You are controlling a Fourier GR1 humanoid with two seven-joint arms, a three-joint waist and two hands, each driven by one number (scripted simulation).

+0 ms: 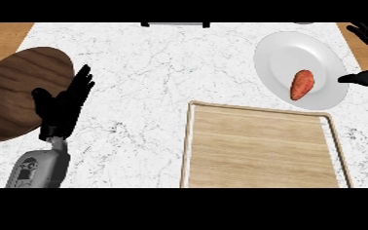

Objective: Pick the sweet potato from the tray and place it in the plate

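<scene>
Sweet potato (302, 84) lies on the white plate (277, 68), apart from both hands; placement appears complete. Wooden tray (259, 148) holds nothing. Right hand (356, 78) shows only at the right edge; finger state cannot be told. Left hand (64, 102) rests open, fingers up. White marble bench (158, 78); round dark wooden board (28, 87) at left.

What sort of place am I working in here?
Most likely a kitchen counter: a white marble top carrying a wooden tray, a white plate with a sweet potato on it, and a round dark wooden board.
</scene>
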